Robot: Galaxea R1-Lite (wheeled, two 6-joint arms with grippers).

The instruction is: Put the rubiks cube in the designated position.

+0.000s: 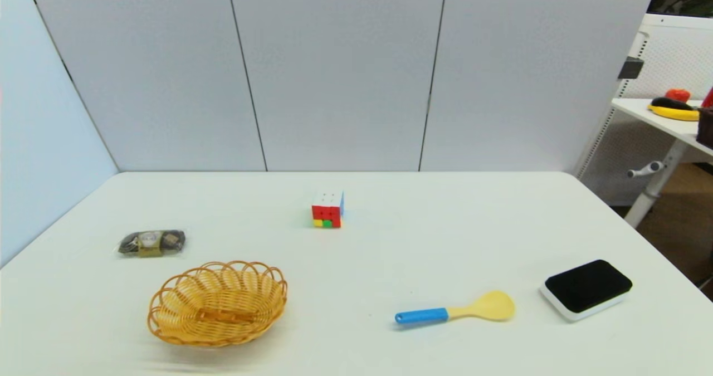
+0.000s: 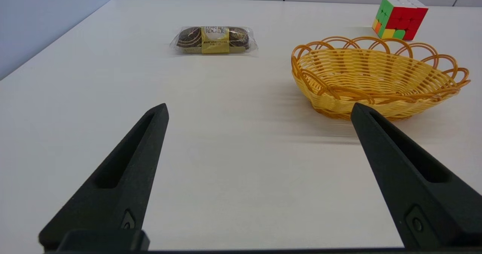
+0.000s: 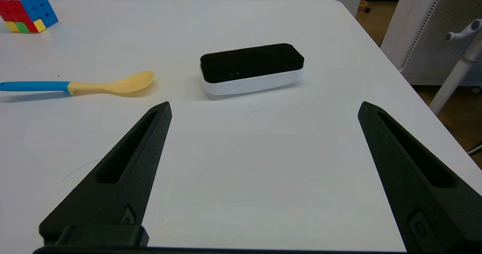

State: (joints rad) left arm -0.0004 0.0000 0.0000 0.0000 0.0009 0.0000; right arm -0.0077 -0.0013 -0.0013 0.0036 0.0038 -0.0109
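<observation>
The left gripper (image 2: 258, 111) hung low over the near left of the tabletop (image 1: 390, 242) with its jaws spread wide and empty, and the right gripper (image 3: 263, 109) sat likewise released on the near right (neither arm reached into the head view), so both looked parked ahead of any reach. Beyond the left one lay the wicker basket (image 2: 376, 81) and a chocolate packet (image 2: 214, 40); beyond the right, a black eraser (image 3: 251, 67) and a spoon (image 3: 79, 86). The rubiks cube (image 1: 327, 209) stood untouched, white face up, well apart from both grippers near the tabletop's far middle, and the basket seemed its likely destination.
</observation>
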